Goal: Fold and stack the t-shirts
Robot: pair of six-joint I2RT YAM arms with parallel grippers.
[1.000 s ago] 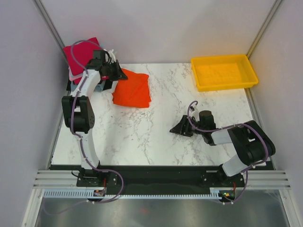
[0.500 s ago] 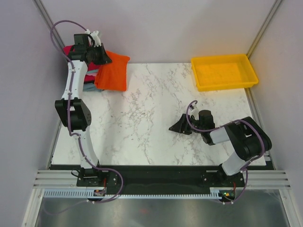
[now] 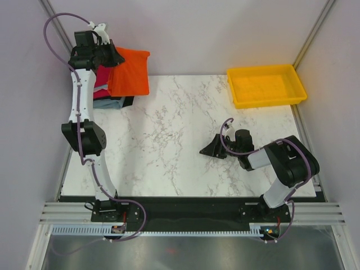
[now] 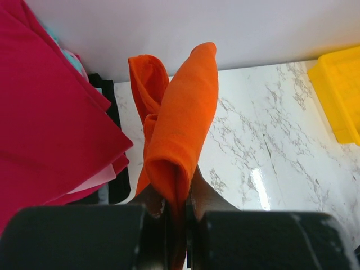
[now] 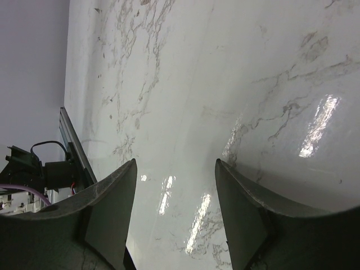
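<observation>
Orange-red t-shirt (image 4: 183, 129): soft folds, clamped by left tool (image 4: 175, 205)
Right tool (image 5: 174, 169): released over glossy desk (image 5: 185, 84)
Wrist-only: crimson t-shirt (image 4: 45, 112) layers

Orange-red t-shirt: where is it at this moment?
Top view: the orange-red t-shirt hangs folded from the shut left gripper over the table's far-left corner, just right of the crimson t-shirt.

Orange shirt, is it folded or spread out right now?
Folded. The orange shirt hangs as a compact doubled-over bundle pinched in the left gripper, its layered fold edge visible in the wrist view.
</observation>
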